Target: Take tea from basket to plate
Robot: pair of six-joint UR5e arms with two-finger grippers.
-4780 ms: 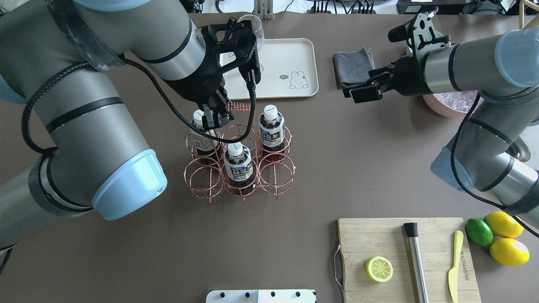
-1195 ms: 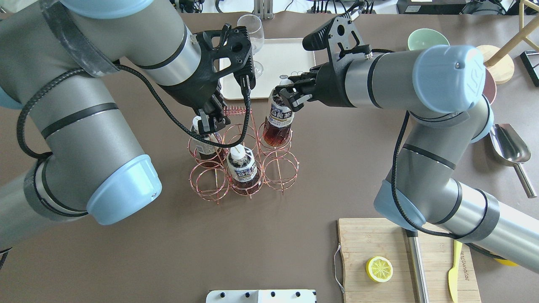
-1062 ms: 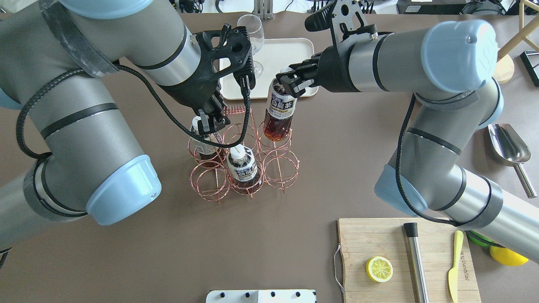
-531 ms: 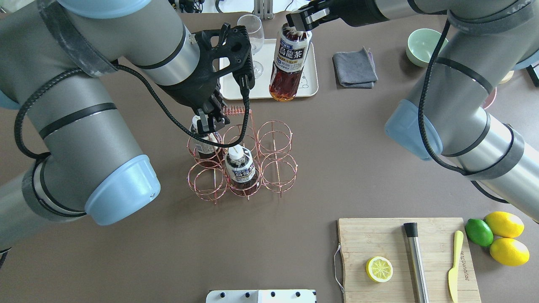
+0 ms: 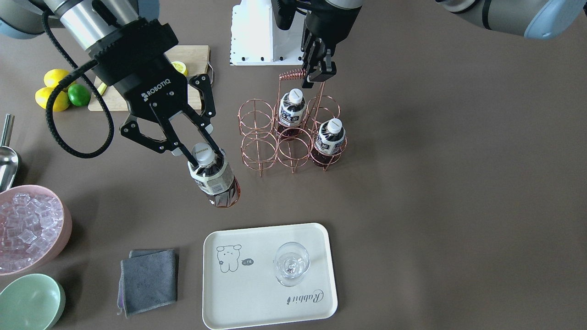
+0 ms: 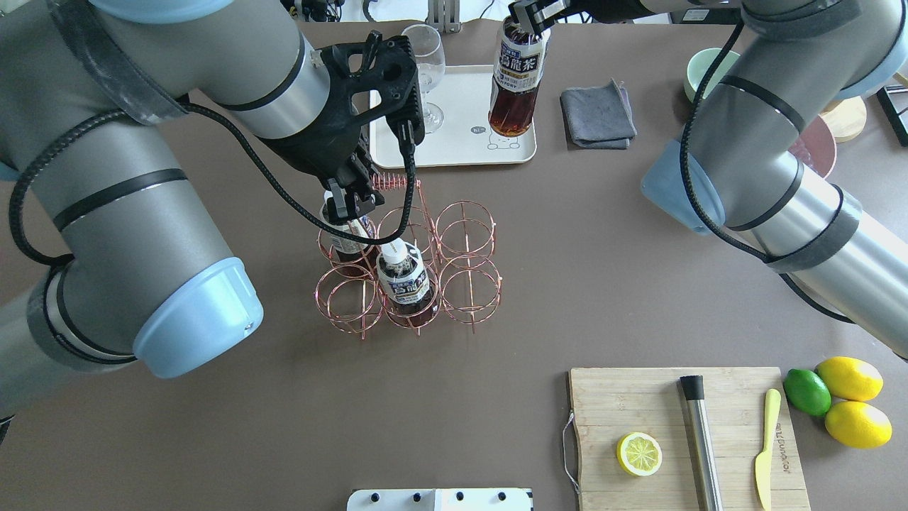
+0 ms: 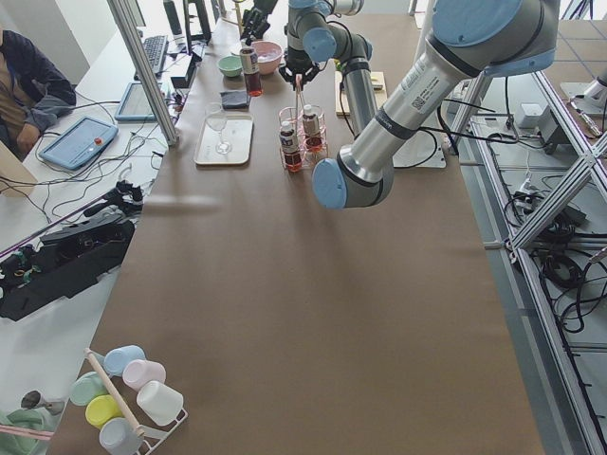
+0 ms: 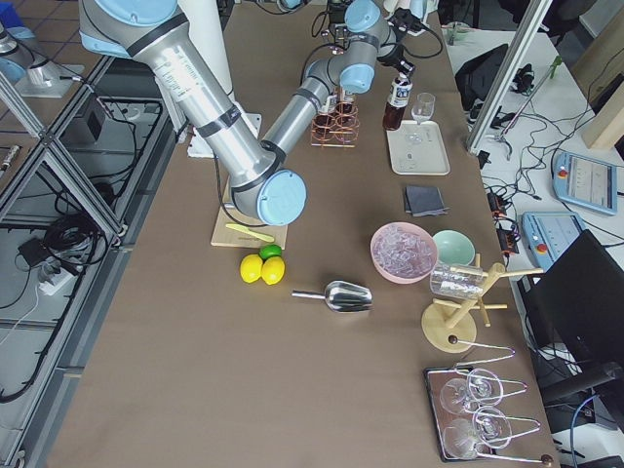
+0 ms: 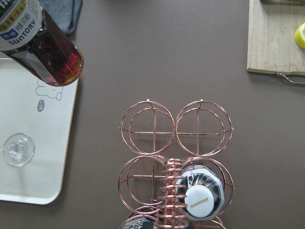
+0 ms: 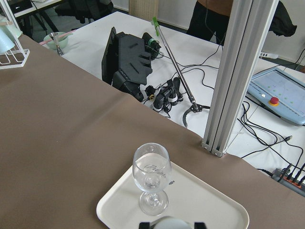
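My right tool (image 5: 202, 157) is clamping the tea (image 5: 215, 184) by its neck. It is hanging further toward the upper right of the overhead view than half a second ago, above the plate (image 6: 461, 106). The basket (image 5: 289, 133) is holding two bottles at mid-frame. My left tool (image 5: 317, 75) is still gripping its coiled handle.

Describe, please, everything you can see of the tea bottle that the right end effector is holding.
The tea bottle is small, clear plastic, with dark reddish-brown liquid, a white screw cap and a white-and-dark-blue label reading Suntory. The right end effector grips it at the cap and neck. It hangs tilted in the air, base toward the plate, clear of the basket and not yet set down.
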